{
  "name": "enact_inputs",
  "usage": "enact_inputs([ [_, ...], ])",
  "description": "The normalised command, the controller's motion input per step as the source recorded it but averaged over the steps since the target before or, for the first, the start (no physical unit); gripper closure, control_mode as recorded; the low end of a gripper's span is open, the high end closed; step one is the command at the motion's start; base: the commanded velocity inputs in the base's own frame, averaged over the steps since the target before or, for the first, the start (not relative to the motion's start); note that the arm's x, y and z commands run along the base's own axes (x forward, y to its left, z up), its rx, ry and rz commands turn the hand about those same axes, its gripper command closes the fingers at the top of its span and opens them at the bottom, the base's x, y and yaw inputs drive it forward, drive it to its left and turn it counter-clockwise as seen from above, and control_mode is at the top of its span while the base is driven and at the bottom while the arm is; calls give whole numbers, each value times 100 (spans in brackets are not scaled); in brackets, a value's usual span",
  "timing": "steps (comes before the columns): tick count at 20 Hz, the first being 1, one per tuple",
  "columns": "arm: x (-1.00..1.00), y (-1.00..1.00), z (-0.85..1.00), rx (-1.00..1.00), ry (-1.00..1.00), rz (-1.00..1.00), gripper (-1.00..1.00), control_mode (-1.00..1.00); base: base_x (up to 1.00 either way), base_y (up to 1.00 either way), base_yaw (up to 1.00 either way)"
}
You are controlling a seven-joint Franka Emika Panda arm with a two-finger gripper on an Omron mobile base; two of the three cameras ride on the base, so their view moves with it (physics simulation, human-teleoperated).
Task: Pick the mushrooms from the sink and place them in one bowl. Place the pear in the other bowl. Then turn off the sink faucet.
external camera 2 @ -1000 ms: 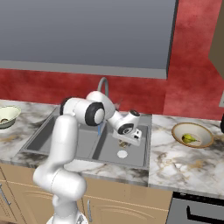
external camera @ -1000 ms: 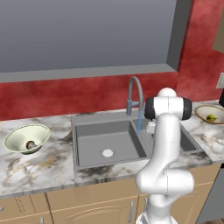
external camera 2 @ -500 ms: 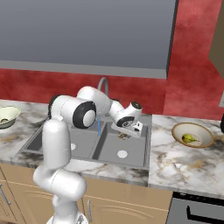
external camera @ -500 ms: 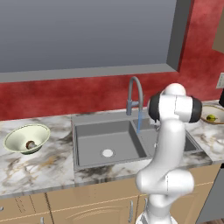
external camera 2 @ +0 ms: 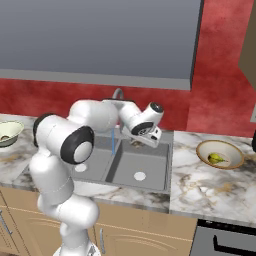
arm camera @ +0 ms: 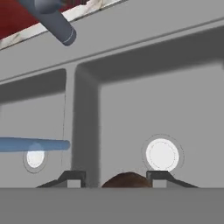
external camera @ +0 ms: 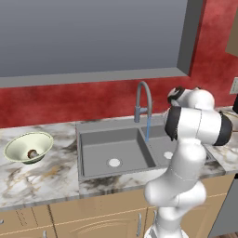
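White arm bent forward, hand [external camera 2: 142, 141] angled down, fingers [arm camera: 158, 176] closed on a brown-capped mushroom [arm camera: 127, 180]

Gripper [external camera 2: 142, 143] w/ brown-capped mushroom [arm camera: 127, 179] between fingertips [arm camera: 158, 176] now lifted higher above sink [external camera 2: 165, 150] right basin, arm swung further round, elbow up vs 1 s ago.

You get bright, even light and sharp pictures; soft shadows sit inside the sink [external camera: 111, 146].
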Motion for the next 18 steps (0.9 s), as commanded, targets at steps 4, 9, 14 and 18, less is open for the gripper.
enact_inputs([
  [4, -26, 65, 67, 7, 0, 0, 100, -100, 0, 0, 0],
  [9, -26, 83, 33, 6, 3, 2, 100, -100, 0, 0, 0],
  [14, -33, 89, 15, 5, 7, 5, 100, -100, 0, 0, 0],
  [18, -28, 97, 16, 4, 9, 8, 100, -100, 0, 0, 0],
])
